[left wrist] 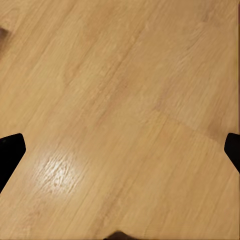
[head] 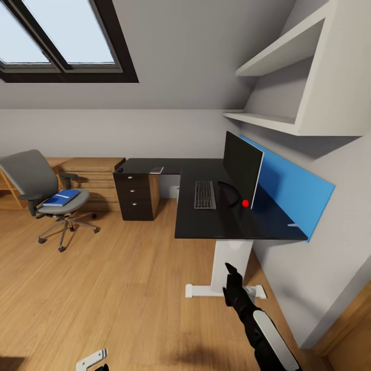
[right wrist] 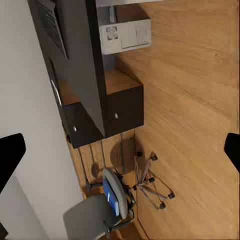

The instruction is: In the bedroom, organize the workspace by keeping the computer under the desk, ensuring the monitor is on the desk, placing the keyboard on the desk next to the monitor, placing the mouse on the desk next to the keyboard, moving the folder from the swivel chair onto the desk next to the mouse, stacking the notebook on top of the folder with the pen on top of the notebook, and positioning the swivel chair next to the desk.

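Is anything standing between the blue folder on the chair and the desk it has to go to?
Nothing visible does. The folder lies on the swivel chair's seat, and only bare wooden floor separates the chair from the desk. The desktop in front of the keyboard is free.

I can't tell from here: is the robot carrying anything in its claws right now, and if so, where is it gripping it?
Nothing is held. The left gripper and the right gripper both stand open, with only floor and room between their fingers. The folder lies on the swivel chair.
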